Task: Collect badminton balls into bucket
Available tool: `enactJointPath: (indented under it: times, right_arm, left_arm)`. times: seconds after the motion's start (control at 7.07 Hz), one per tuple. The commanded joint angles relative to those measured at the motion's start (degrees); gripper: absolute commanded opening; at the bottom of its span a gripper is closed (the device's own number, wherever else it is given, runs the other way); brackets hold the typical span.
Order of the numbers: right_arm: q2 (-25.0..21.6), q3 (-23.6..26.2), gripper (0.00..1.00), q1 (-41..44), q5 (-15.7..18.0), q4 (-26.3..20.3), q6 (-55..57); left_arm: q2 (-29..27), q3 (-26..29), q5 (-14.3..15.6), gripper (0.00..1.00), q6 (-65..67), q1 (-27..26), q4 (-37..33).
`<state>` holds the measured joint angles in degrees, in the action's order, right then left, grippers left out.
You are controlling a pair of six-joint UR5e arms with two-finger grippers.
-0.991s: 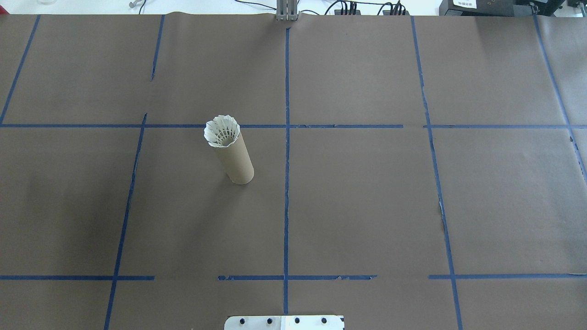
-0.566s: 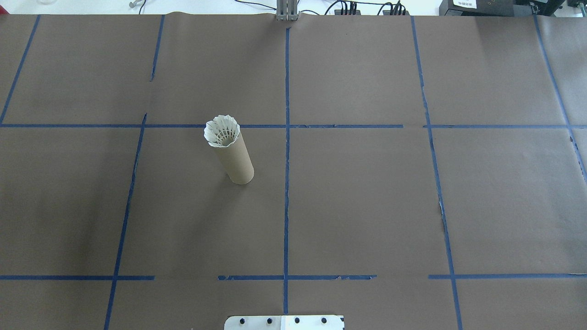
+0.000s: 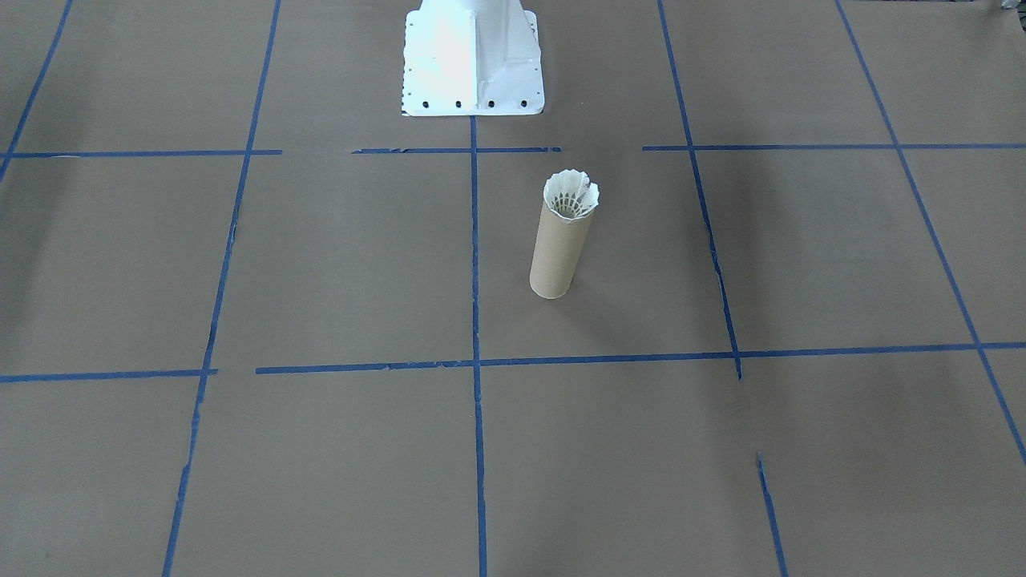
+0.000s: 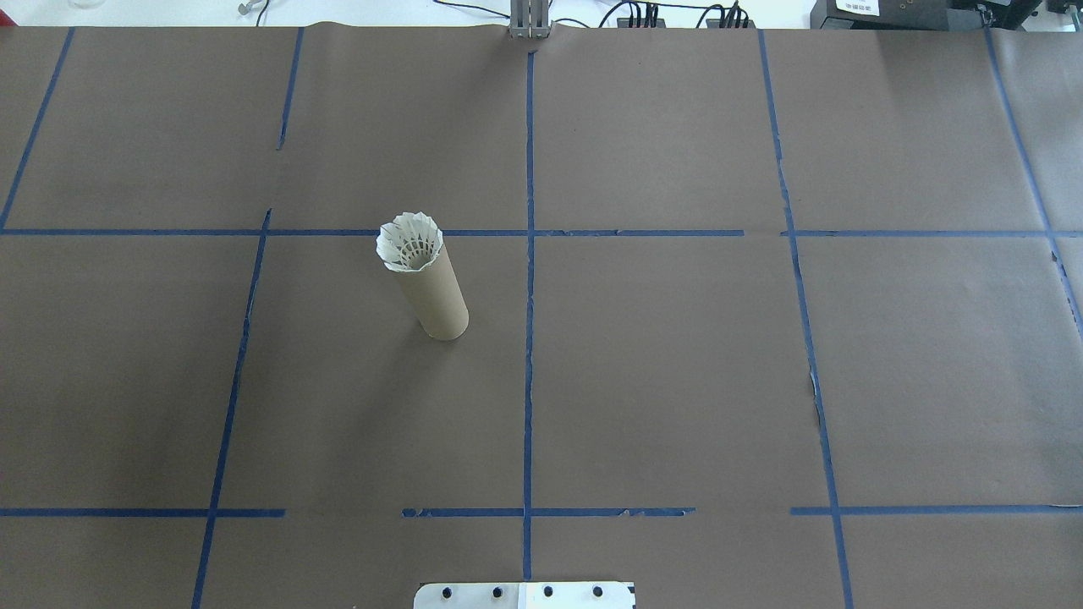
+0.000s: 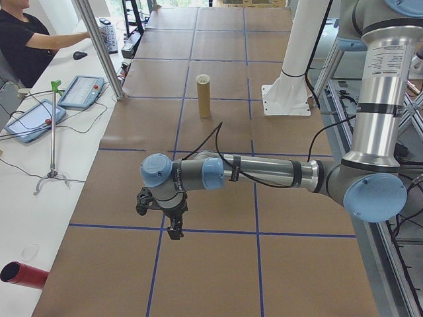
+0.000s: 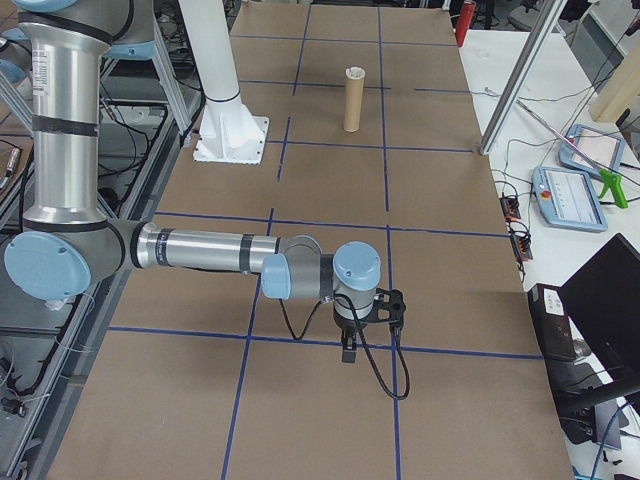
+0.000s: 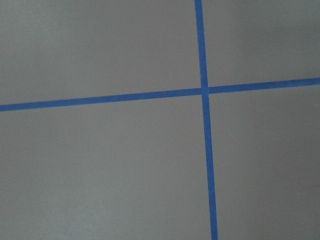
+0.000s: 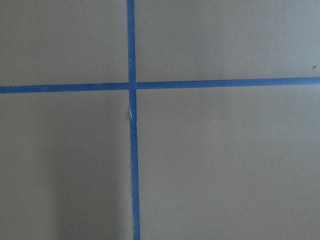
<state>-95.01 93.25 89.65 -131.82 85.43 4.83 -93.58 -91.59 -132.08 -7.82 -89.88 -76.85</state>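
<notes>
Nothing has moved: shuttlecock (image 4: 410, 242) sits feathers-up in the upright tube (image 4: 433, 292); both arms' fingers unreadable.

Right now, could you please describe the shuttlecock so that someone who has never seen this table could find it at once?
Start at the white robot base on the brown table with blue tape lines. A little in front of it, toward the robot's left, one cardboard tube stands upright. The shuttlecock is the white ring of feathers sticking out of the tube's open top, the only white thing out on the paper.
</notes>
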Motion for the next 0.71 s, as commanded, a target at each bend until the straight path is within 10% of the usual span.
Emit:
enactJointPath:
  times: [0.0, 0.57]
  right_arm:
    - [0.0, 0.0, 1.0, 0.0, -0.02, 0.0, 0.0]
    - [0.0, 0.0, 1.0, 0.0, -0.02, 0.0, 0.0]
  left_arm:
    - [-0.11, -0.88, -0.63, 1.0, 0.08, 0.05, 1.97]
    - [0.77, 0.44, -0.72, 1.0, -0.18, 0.05, -0.66]
